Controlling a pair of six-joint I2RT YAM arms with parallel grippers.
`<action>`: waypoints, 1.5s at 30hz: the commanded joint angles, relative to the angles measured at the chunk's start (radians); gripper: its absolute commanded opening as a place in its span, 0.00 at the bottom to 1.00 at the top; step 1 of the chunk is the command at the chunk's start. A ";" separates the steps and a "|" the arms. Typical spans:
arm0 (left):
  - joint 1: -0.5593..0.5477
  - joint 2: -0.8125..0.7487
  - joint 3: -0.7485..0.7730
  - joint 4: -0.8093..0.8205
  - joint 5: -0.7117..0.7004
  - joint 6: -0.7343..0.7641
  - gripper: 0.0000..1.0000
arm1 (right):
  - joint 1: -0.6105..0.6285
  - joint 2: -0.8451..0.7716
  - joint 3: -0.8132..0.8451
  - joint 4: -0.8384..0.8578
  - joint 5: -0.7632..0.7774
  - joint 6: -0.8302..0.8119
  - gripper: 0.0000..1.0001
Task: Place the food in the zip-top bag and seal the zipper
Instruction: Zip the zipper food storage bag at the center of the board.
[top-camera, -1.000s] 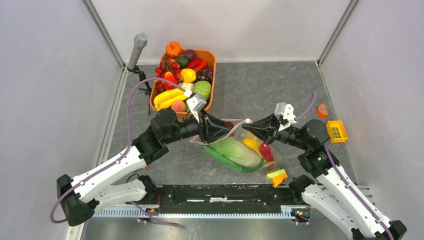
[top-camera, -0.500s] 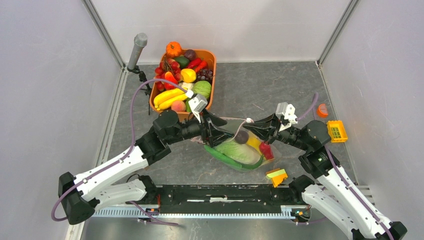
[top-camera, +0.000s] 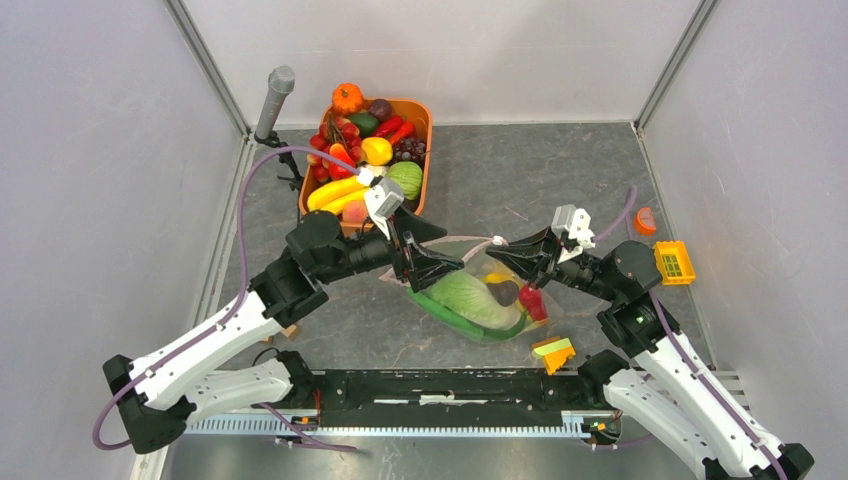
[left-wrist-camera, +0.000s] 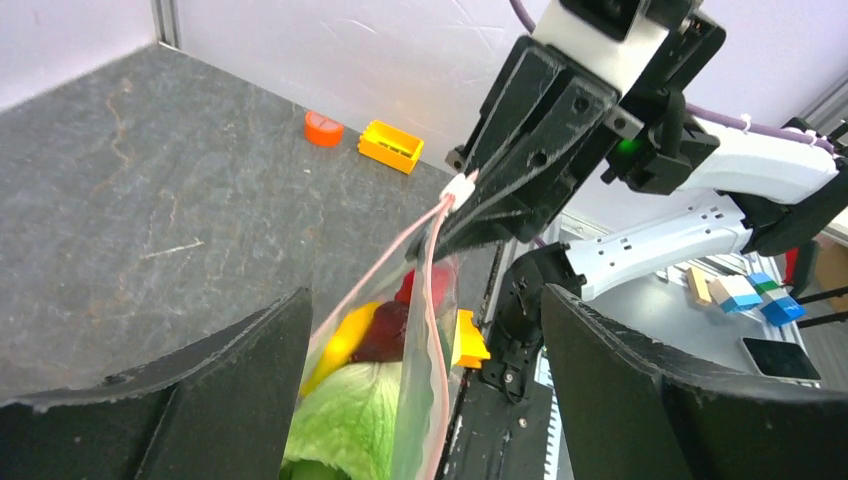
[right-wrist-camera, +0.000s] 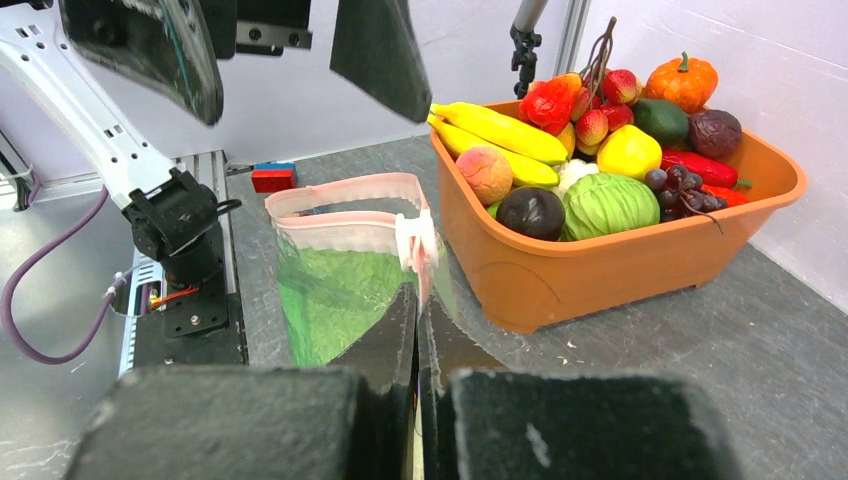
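The zip-top bag (top-camera: 452, 272) lies between my arms with its mouth held up and open. Inside are the green-and-white cabbage (top-camera: 468, 298), a yellow banana (top-camera: 497, 278), a red chili (top-camera: 534, 304), a slim green vegetable (top-camera: 470, 329) and a dark round fruit (top-camera: 504, 292). My right gripper (top-camera: 497, 252) is shut on the bag's mouth edge next to the white slider (right-wrist-camera: 413, 238) of the pink zipper (right-wrist-camera: 345, 185). My left gripper (top-camera: 440, 252) is open and empty, with its jaws on either side of the bag's mouth (left-wrist-camera: 425, 300).
An orange tub (top-camera: 428, 130) full of toy produce stands behind the left arm. A yellow-orange wedge (top-camera: 553, 352) lies by the bag's near right corner. A yellow crate (top-camera: 673, 262) and a small orange piece (top-camera: 645, 220) are at right. A grey post (top-camera: 274, 100) stands back left.
The dark round fruit left my left gripper's tips and dropped down into the bag. My left arm rose a little. The right gripper kept hold of the bag.
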 joint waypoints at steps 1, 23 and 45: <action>-0.006 0.058 0.113 -0.064 0.022 0.143 0.90 | 0.002 -0.014 0.007 0.062 0.011 -0.003 0.00; -0.005 0.289 0.303 -0.079 0.289 0.497 0.57 | 0.002 -0.019 0.021 0.035 -0.038 -0.010 0.00; -0.008 0.350 0.335 -0.025 0.386 0.429 0.41 | 0.002 -0.021 0.026 0.017 -0.049 -0.021 0.00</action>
